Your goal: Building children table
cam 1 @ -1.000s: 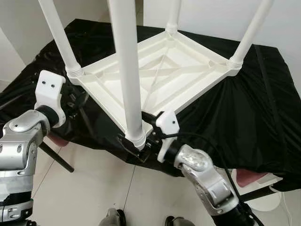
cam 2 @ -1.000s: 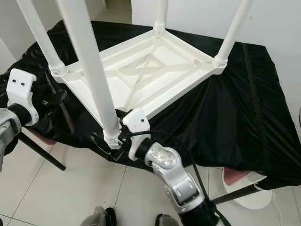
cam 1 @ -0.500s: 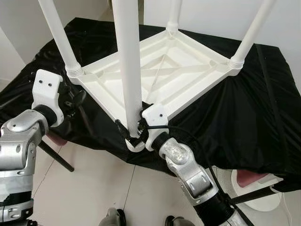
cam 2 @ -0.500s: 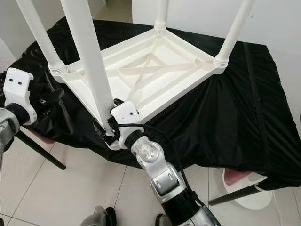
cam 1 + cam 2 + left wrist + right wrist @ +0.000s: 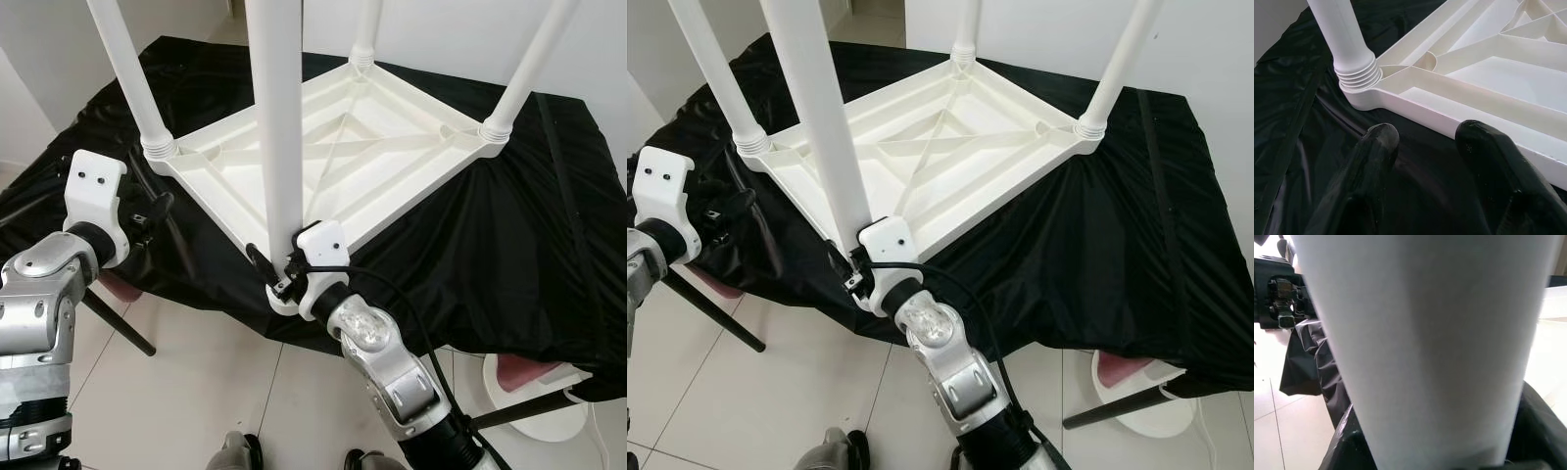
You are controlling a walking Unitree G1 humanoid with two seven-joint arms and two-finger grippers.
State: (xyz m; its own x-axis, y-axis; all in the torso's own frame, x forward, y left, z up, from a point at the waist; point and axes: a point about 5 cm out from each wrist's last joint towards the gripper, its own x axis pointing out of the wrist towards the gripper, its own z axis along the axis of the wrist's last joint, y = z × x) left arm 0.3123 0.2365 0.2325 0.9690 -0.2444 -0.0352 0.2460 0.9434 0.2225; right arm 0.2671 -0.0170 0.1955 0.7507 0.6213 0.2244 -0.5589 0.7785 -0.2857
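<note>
A white plastic children's table (image 5: 392,147) lies upside down on a black cloth, its four legs pointing up. My right gripper (image 5: 279,279) is at the near corner, shut on the base of the near leg (image 5: 277,117); in the right wrist view that leg (image 5: 1425,333) stands between the two black fingers. My left gripper (image 5: 157,211) hovers open over the cloth beside the left corner. In the left wrist view its fingers (image 5: 1376,147) are spread just short of the table rim (image 5: 1449,98), below the threaded collar of the left leg (image 5: 1339,29).
The black cloth (image 5: 529,225) drapes over the work surface and hangs past its front edge. Pale tiled floor (image 5: 196,392) lies below, with a dark slanted support leg (image 5: 118,328) at the left and a white round base (image 5: 534,377) at the right.
My right gripper has moved sideways at the base of the near leg and closed around it. The left gripper has shifted slightly.
</note>
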